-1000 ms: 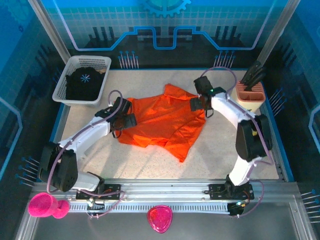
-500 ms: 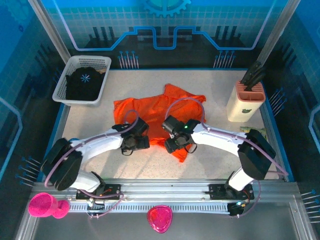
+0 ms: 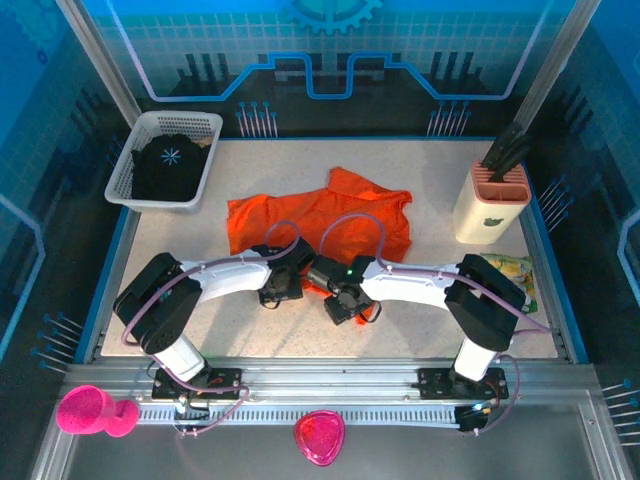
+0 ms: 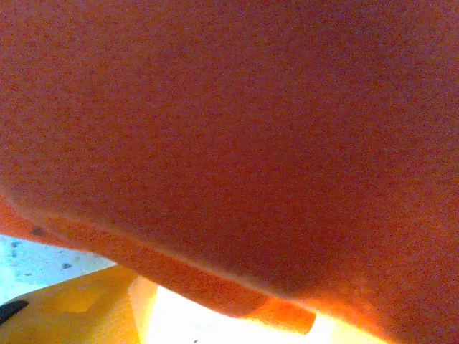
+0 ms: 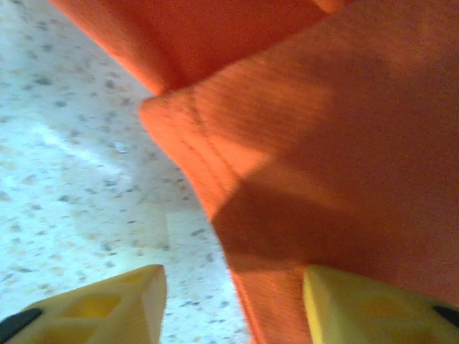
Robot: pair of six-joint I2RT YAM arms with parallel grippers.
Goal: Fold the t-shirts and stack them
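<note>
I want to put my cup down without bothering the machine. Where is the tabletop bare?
Bare table runs along the far edge, between the white basket and the knife block, beyond the orange t-shirt. Another patch lies nearer than the basket, left of the shirt. The middle is crowded: the left gripper and right gripper meet at the shirt's near edge.
</note>
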